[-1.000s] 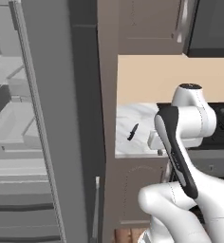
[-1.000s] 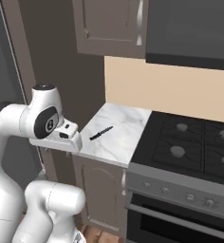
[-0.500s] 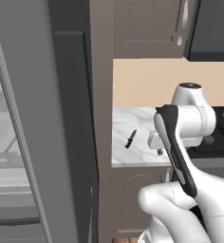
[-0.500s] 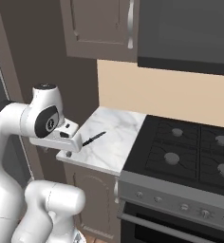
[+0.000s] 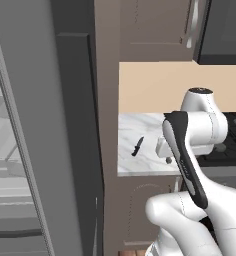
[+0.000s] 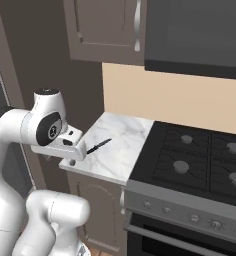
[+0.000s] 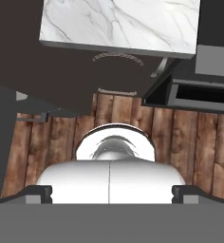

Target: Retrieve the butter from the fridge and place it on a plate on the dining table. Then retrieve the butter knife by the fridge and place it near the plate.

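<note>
- While the butter knife (image 5: 137, 146) lies untouched on the small marble counter (image 5: 140, 162) in the left base view, the second half of the task looks not yet done; butter and plate are not to be seen here, so I cannot judge the first half. The knife sits near the counter's left side, close to the brown cabinet panel (image 5: 107, 125) that stands beside the fridge (image 5: 35, 150), whose door (image 5: 12, 150) stands open with shelves showing. That panel and the door leave little room on the left; the right is freer.
- In the right base view, the knife (image 6: 99, 146) lies slanted on the marble (image 6: 117, 150), its near end close to the arm's hand (image 6: 65, 147), which hangs at the counter's front left corner. The stove (image 6: 195, 165) borders the counter on the right, and the upper cabinet (image 6: 107, 30) hangs well above, so there is open room from above.
- In the hand view, the camera looks down past the counter's front edge (image 7: 118, 47) at the wooden floor (image 7: 180, 137). The finger tips (image 7: 40, 192) stand wide apart at the bottom corners, holding nothing.
</note>
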Controlling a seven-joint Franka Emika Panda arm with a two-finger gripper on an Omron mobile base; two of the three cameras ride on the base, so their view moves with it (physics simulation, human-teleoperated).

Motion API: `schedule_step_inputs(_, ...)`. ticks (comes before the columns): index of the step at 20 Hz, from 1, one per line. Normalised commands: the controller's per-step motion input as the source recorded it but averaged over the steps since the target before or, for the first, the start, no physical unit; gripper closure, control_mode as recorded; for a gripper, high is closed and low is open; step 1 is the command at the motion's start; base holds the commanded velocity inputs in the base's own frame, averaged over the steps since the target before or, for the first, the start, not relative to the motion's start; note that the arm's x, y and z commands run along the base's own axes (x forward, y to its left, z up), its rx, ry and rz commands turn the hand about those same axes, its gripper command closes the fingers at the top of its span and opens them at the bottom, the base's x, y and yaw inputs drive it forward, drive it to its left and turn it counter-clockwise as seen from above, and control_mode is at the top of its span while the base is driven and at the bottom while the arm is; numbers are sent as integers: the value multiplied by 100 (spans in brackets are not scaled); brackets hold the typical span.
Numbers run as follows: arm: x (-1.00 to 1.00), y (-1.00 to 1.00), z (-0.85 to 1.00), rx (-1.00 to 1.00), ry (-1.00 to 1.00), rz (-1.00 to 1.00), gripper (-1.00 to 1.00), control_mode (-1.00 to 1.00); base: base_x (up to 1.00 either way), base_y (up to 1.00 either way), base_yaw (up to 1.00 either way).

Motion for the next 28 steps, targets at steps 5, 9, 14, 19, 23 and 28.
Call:
schedule_step_inputs(5, 0, 0, 0, 0, 0, 0, -100, 100, 0, 0, 0)
schedule_step_inputs(9, 0, -9, 0, 1, -5, -2, -100, -100, 0, 0, 0)
schedule_step_inputs(14, 22, -34, 0, 12, -7, -1, -100, -100, 0, 0, 0)
schedule_step_inputs(19, 87, 2, -5, 13, -2, -21, -100, -100, 0, 0, 0)
schedule_step_inputs(23, 97, 21, 0, 5, 6, -37, -100, -100, 0, 0, 0)
schedule_step_inputs(28, 86, 3, -15, 0, 0, -35, -100, -100, 0, 0, 0)
